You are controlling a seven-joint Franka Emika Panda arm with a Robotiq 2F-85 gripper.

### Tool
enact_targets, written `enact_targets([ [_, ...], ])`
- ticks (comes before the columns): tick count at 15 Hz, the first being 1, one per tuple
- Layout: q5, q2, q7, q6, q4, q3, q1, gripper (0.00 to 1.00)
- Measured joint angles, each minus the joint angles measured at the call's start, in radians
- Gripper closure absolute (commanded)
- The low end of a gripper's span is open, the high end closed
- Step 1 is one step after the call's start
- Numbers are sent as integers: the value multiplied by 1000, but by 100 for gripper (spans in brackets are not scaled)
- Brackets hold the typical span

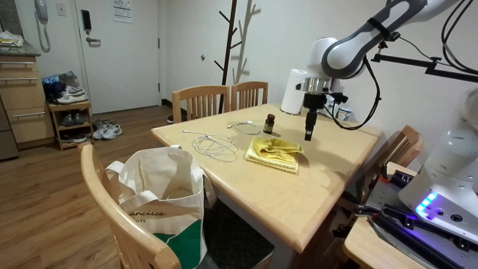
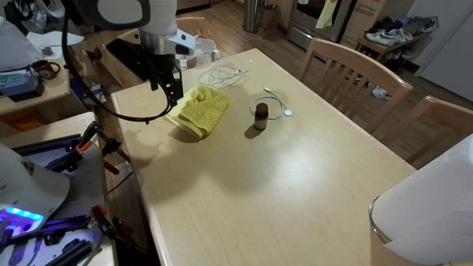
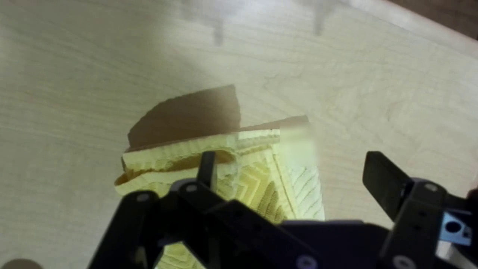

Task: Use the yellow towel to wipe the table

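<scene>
The gripper (image 3: 292, 171) points down, its two fingers (image 3: 386, 185) spread well apart. Right above it the wrist (image 1: 317, 84) stands close to upright; higher up, the forearm (image 1: 362, 44) slants up and away. A black cable (image 1: 378, 98) loops out beside the gripper, and the base (image 1: 450, 172), lit blue, stands well apart.

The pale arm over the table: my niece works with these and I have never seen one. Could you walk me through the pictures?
The machine is a robot arm whose hand is a black two-fingered gripper. Two pictures are taken from outside it; the close one, looking down, comes from its wrist. On the wooden table lie a folded yellow towel and two white cables; a small dark bottle and a paper roll stand on it too. Nothing is held: in the wrist view the fingers stand apart, and the yellow towel rests on the table.
</scene>
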Motion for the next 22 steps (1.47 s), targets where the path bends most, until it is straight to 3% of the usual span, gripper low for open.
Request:
enact_targets([
  [3,-72,73,45,167,-22,33,21,0],
  [8,-333,154,211,369,-17,30,41,0],
  [14,-429,237,236,378,40,15,59,0],
  [18,-597,314,352,389,66,-83,109,0],
  [19,-618,333,369,389,76,-102,120,25],
  [20,-630,352,379,389,87,-114,129,27],
  [22,-630,384,383,389,108,-121,136,41],
])
